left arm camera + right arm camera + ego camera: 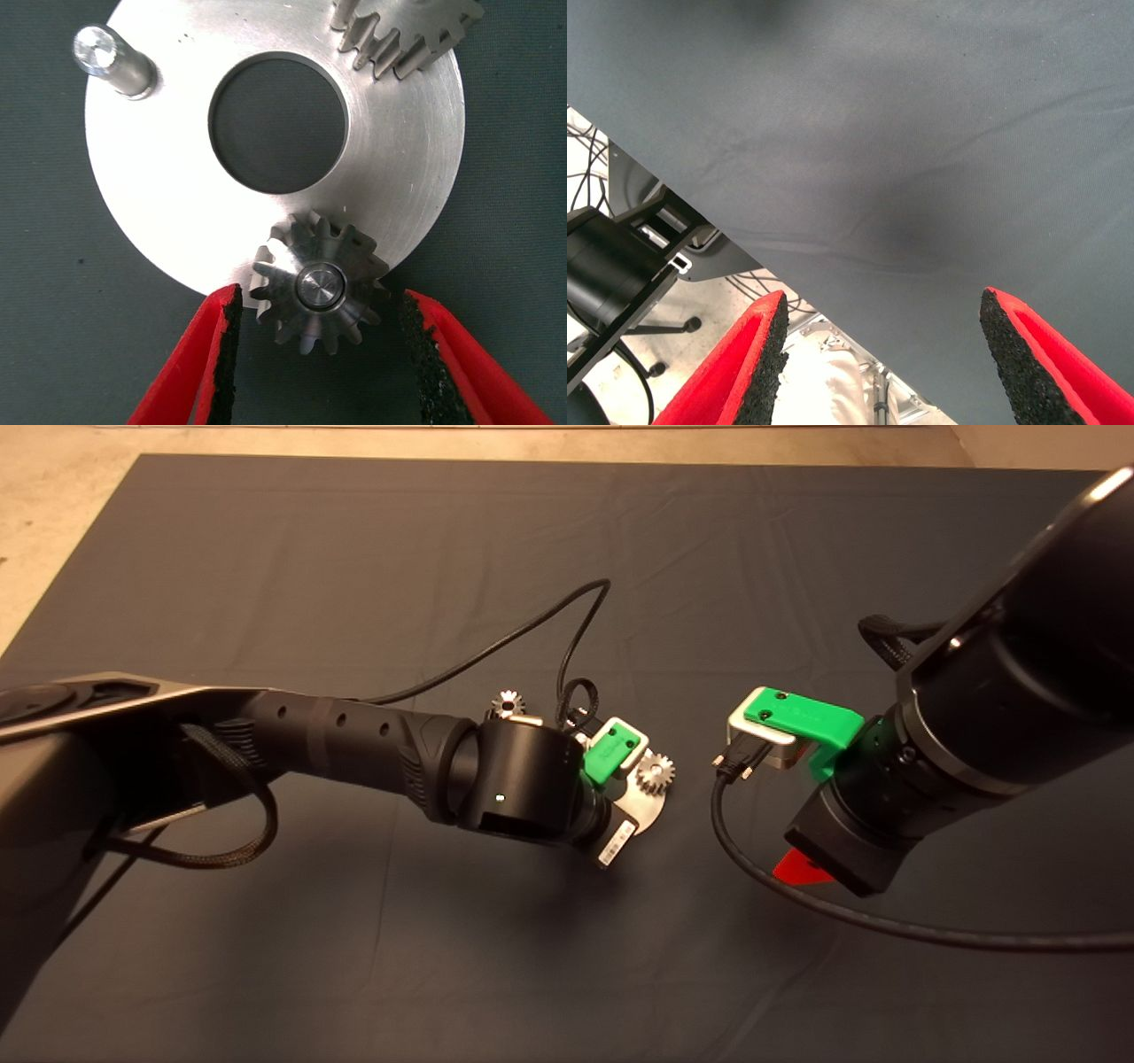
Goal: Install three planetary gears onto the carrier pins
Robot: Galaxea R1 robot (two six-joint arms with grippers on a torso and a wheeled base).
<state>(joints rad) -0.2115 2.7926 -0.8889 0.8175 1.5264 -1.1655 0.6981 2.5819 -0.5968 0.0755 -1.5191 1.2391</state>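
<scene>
In the left wrist view the silver carrier disc (168, 221) lies flat on the mat. One planetary gear (319, 288) sits on a carrier pin at the disc's rim, the pin's top showing in its bore. My left gripper (320, 303) is open, with a pad (227, 350) on either side of that gear and a small gap to each. A second gear (403, 35) sits on the disc, and one pin (111, 57) stands bare. A third gear (508, 705) lies on the mat beyond my left wrist. My right gripper (883, 303) hangs open over bare mat, to the disc's right.
Black cables (567, 646) loop over the mat behind the disc, and another cable (797, 903) trails from the right wrist. The right wrist view shows the mat's edge (744, 252) with floor, wires and a stand beyond it.
</scene>
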